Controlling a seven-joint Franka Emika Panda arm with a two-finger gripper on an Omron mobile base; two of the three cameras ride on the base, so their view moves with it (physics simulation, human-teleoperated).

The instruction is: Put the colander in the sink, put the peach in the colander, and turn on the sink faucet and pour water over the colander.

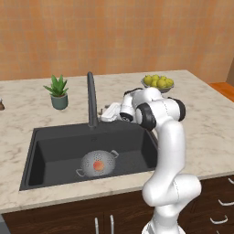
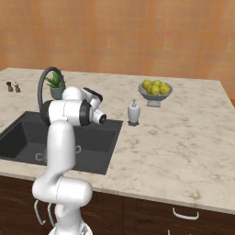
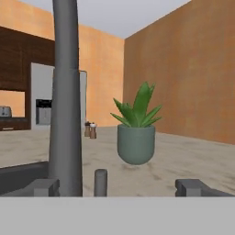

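Hiding behind the white arm, gripper (image 3: 117,187) standing wide open, gripping nothing, facing the sink faucet (image 1: 91,98); peach (image 1: 97,165) sitting inside colander (image 1: 98,163), sink (image 1: 50,151) floor roomy.

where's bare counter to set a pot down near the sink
Widest bare patch: the counter right of the sink, in front of the fruit bowl and soap bottle. A smaller one lies left of the potted plant. Behind the sink is crowded: faucet, the open gripper. The colander with the peach sits in the basin.
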